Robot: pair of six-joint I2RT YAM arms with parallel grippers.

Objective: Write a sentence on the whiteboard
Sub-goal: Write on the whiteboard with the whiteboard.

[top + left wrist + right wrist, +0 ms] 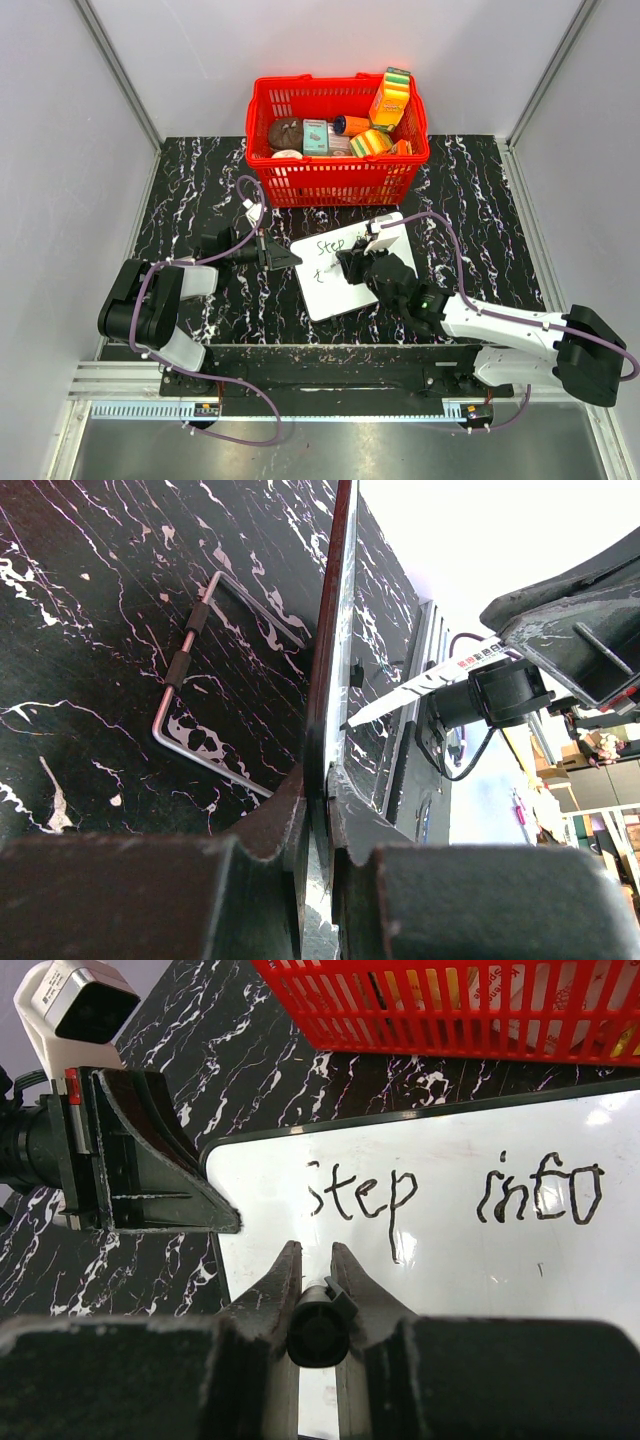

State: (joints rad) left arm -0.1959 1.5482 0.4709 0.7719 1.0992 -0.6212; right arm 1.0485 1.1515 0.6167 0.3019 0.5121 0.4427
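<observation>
The whiteboard [335, 295] is held up above the black marble table in front of the red basket. In the right wrist view the board [480, 1270] bears the black words "step info" [450, 1195] on one line. The top view shows a single stroke like a "t" [320, 272] under them. My left gripper [283, 257] is shut on the board's left edge; in its own view the jaws [318, 785] pinch the board [338, 660], seen edge-on. My right gripper [352, 266] is over the board, shut on a marker [318, 1326] whose tip [347, 723] meets the board.
The red basket [338, 182] full of groceries stands just behind the board. A bent metal handle [190, 655] lies on the table by the board's back. Grey walls close in the left, right and far sides. A metal rail runs along the near edge [300, 405].
</observation>
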